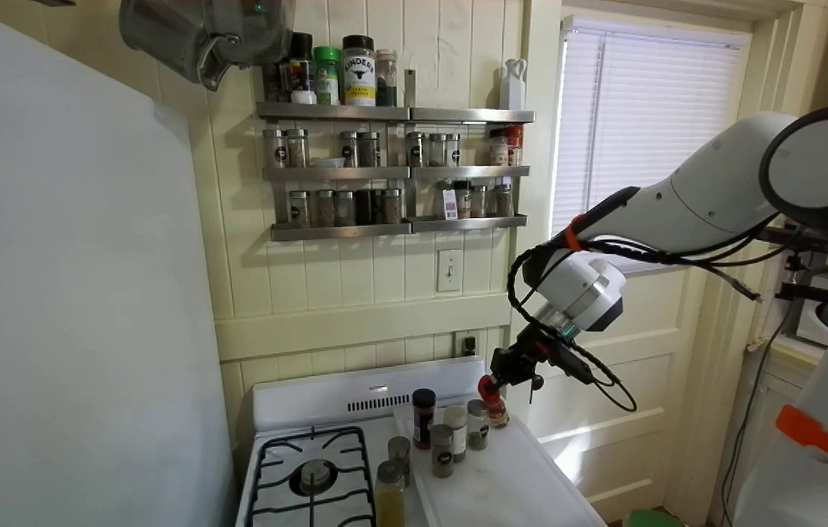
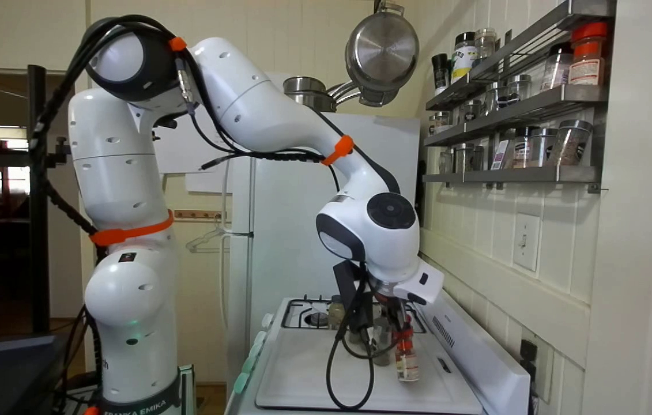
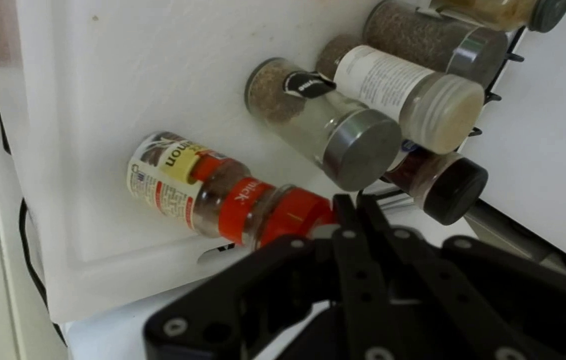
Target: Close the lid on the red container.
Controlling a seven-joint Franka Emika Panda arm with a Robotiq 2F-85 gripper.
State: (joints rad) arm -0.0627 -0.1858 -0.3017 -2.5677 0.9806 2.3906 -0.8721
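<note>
Fingers (image 3: 346,215) clenched together, nothing visibly held, tips at the lid (image 3: 288,214) of the red container (image 3: 220,191), which sits on the white stove cover (image 3: 162,75). Reach looks done; whether lid is closed, can't tell; pressing and retreat probably left.

In an exterior view, jar (image 1: 497,412) on stove (image 1: 311,402), right of bottles (image 1: 456,432), fridge (image 1: 91,293) at left, shelves (image 1: 340,174) above
</note>
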